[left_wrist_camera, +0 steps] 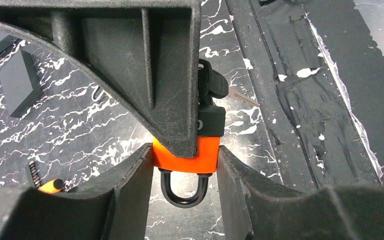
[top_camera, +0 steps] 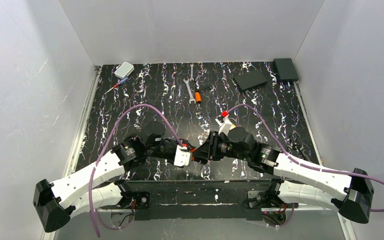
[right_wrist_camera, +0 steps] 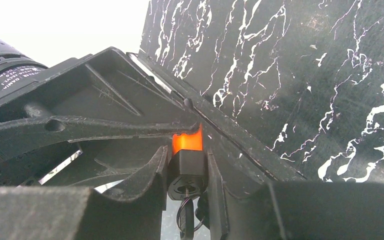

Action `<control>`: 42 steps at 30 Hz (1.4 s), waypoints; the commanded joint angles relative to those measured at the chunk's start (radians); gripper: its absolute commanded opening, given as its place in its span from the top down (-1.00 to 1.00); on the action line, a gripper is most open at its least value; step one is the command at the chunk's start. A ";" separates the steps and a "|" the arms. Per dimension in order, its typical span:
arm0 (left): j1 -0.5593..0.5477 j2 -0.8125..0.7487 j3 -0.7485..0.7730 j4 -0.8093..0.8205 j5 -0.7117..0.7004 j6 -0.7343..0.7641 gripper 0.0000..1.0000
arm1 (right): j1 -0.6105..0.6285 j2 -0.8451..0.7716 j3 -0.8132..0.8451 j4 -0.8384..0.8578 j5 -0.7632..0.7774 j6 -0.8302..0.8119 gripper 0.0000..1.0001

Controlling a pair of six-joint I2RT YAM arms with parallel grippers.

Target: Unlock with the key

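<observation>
An orange padlock (left_wrist_camera: 207, 152) with a black shackle (left_wrist_camera: 182, 192) and a black keyhole end (right_wrist_camera: 187, 162) is held above the table between both arms. My left gripper (left_wrist_camera: 185, 159) is shut on the orange body, with the shackle pointing toward its wrist. My right gripper (right_wrist_camera: 187, 157) is closed around the black keyhole end. The key (right_wrist_camera: 186, 220) sits in the keyhole, and its dark head and ring hang free between my right fingers. The head also shows in the left wrist view (left_wrist_camera: 211, 82). In the top view the two grippers (top_camera: 189, 152) (top_camera: 201, 151) meet at the near centre.
Two silver wrenches (top_camera: 190, 85) and an orange-handled tool (top_camera: 198, 96) lie at the back centre. A white box (top_camera: 124, 69) and a screwdriver (top_camera: 114, 87) lie at the back left. Two black boxes (top_camera: 250, 80) (top_camera: 285, 69) stand at the back right. A small red-and-white cable connector sits on my right wrist.
</observation>
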 commanded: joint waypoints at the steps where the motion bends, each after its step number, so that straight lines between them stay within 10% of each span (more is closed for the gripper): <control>1: -0.002 -0.036 -0.003 0.102 -0.020 -0.037 0.35 | 0.001 -0.031 0.003 0.003 0.013 -0.070 0.97; 11: -0.001 -0.087 -0.058 0.291 -0.099 -0.167 -0.96 | -0.001 -0.237 -0.108 0.093 0.228 -0.096 0.97; 21: 0.012 -0.079 0.056 0.502 -0.487 -0.801 -0.96 | -0.001 -0.506 -0.313 0.494 0.422 -0.241 0.97; 30: 0.028 -0.143 -0.008 0.705 -0.576 -1.459 -0.30 | -0.001 -0.526 -0.329 0.781 0.298 -0.392 0.97; 42: 0.036 0.007 -0.044 1.135 -0.334 -1.758 -0.11 | -0.002 -0.388 -0.213 0.957 0.135 -0.382 0.97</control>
